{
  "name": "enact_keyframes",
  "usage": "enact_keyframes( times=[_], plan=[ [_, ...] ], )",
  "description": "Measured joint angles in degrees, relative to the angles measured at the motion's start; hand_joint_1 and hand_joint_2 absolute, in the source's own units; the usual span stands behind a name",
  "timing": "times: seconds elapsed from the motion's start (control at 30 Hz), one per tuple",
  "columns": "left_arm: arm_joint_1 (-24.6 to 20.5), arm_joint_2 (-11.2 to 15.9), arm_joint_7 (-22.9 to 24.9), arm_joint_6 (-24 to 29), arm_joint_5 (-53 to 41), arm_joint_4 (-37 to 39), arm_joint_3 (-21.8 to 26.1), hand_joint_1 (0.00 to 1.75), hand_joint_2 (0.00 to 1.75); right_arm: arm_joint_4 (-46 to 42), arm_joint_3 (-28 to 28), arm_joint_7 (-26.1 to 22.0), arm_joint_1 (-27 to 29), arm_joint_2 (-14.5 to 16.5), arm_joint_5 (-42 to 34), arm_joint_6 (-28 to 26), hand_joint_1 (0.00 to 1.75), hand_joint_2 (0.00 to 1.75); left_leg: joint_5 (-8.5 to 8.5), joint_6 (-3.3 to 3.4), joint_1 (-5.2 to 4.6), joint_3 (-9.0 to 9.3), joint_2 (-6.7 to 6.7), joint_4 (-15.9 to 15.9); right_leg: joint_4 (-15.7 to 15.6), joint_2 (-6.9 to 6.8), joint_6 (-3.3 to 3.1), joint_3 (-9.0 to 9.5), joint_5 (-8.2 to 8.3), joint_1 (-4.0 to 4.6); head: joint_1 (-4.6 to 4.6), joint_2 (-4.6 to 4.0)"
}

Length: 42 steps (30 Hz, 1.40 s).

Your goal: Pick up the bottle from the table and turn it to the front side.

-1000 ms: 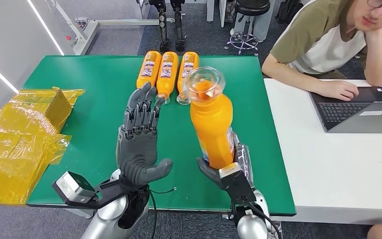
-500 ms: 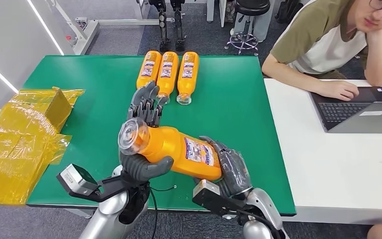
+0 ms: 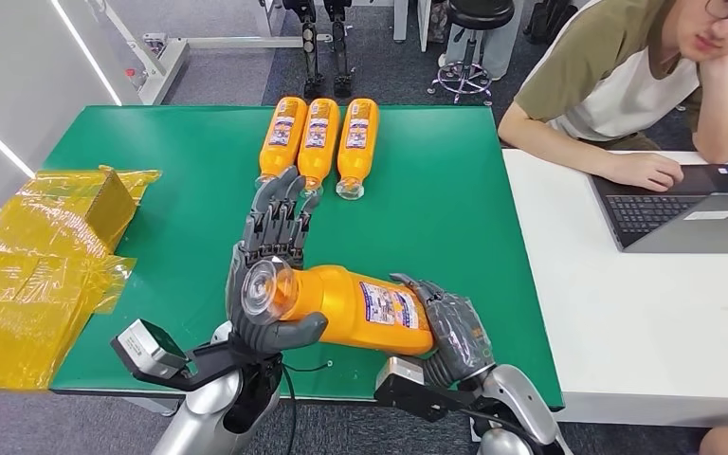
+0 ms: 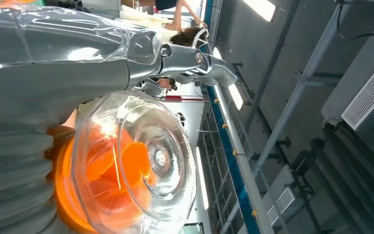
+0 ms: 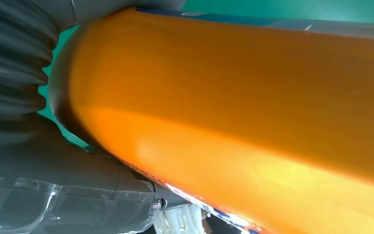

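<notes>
Here you have the orange plastic bottle with the clear cap (image 3: pixel 346 305) lying on its side in the air above the near edge of the green table (image 3: pixel 171 190), carried between both hands so that it can be rolled about its long axis. The right hand (image 3: pixel 450 327) wraps the base end, its fingers curled over the top of the body beside the printed label (image 3: pixel 391 305); that grip does the carrying. The left hand (image 3: pixel 267 275) takes the neck end: the thumb hooks under the shoulder of the bottle just behind the cap, while its fingers stand straight and apart behind it, pointing away from you toward the far side of the table. So the left hand props and steadies rather than clamps. In the left wrist view the clear cap (image 4: pixel 141 165) sits right against the grey thumb; whether the palm itself touches the bottle you cannot tell from that angle.

The label faces up and slightly toward the camera, which suggests the turn is well along.

Beyond, 3 more orange bottles (image 3: pixel 319 142) lie side by side, labels up, caps toward the robot, probably a finished row. Crumpled yellow plastic wrap (image 3: pixel 38 261) sits at the table's left edge. A seated person (image 3: pixel 626 85) works at a laptop (image 3: pixel 692 210) on the white desk (image 3: pixel 626 332) to the right.
</notes>
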Motion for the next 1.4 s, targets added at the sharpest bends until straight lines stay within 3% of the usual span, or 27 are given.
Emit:
enact_keyframes(
  times=[0.07, 0.53, 1.13, 1.4],
  plan=[
    [0.1, 0.0, 0.0, -0.1, 0.2, 0.0, 0.0, 1.75, 1.75, 0.0, 0.0, 0.0, 0.0, -0.2, 0.0, 0.1, 1.75, 1.75, 0.0, 0.0, 0.0, 0.0, 0.0, 0.0, 0.0, 0.0, 0.0, 0.0, 0.0, 0.0, 0.0, 0.0],
    [0.0, 0.8, 3.9, -2.1, 0.2, 0.5, 0.0, 1.75, 1.75, 0.1, -0.3, -0.8, 0.1, -1.0, 0.2, -5.0, 1.75, 1.75, 0.0, 0.0, -0.01, 0.0, 0.0, 0.0, 0.0, 0.0, 0.0, 0.0, 0.0, -0.01, 0.0, 0.0],
    [-2.6, 0.7, 5.0, -2.7, 1.6, 0.7, 0.0, 1.75, 1.75, 0.1, 0.2, -4.7, 0.7, -1.0, -3.6, -12.4, 1.75, 1.75, 0.0, 0.01, -0.01, -0.02, -0.01, 0.0, 0.0, -0.04, 0.0, 0.03, 0.0, -0.01, 0.0, 0.0],
    [-3.1, 0.7, 5.0, -2.7, 1.7, 0.7, -0.1, 1.75, 1.75, 0.1, 0.3, -5.1, 0.7, -0.8, -4.1, -13.0, 1.75, 1.75, 0.0, 0.01, 0.0, -0.03, -0.02, 0.0, 0.0, -0.05, 0.0, 0.03, 0.0, 0.0, 0.0, 0.0]
  ],
)
